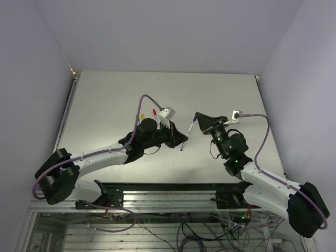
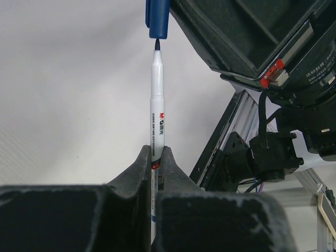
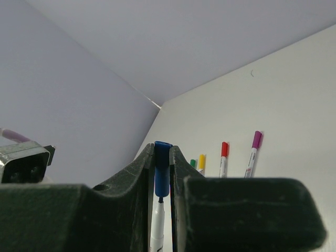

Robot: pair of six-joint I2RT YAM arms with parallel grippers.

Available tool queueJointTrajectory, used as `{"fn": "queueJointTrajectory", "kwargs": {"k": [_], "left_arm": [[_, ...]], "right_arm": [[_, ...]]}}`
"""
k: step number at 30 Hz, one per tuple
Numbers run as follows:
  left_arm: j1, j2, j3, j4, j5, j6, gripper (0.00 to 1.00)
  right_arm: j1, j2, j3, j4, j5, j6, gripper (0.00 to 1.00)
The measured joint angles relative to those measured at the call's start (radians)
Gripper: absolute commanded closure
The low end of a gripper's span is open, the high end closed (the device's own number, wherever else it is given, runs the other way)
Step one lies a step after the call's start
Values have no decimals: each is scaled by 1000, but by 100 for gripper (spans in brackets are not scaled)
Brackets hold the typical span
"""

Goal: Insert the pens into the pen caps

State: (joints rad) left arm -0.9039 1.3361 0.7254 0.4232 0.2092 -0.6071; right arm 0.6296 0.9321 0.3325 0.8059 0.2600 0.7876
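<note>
Blue pen (image 2: 157,105) clamped in left end effector (image 2: 156,153), lower barrel hidden; blue cap (image 3: 162,170) clamped in right end effector (image 3: 163,149)

My left gripper (image 2: 156,155) has matt black fingers (image 2: 139,173), grainy and slightly rough, like moulded plastic. The pen (image 2: 156,105) is smooth white plastic with a light gloss and printed lettering. The blue cap (image 2: 157,21) is smooth plastic with a dull sheen. My right gripper (image 3: 163,157) shows the same coarse matt black. The surface (image 1: 121,100) looks matt, pale and smooth. The frame rail (image 2: 236,110) is bare, brushed-looking metal.
</note>
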Motion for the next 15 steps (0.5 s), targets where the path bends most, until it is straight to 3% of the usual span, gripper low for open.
{"fn": "queueJointTrajectory", "kwargs": {"k": [15], "left_arm": [[0,0,-10,23,-21,-10,93]], "right_arm": [[0,-9,0,-60,-91,28,100]]}}
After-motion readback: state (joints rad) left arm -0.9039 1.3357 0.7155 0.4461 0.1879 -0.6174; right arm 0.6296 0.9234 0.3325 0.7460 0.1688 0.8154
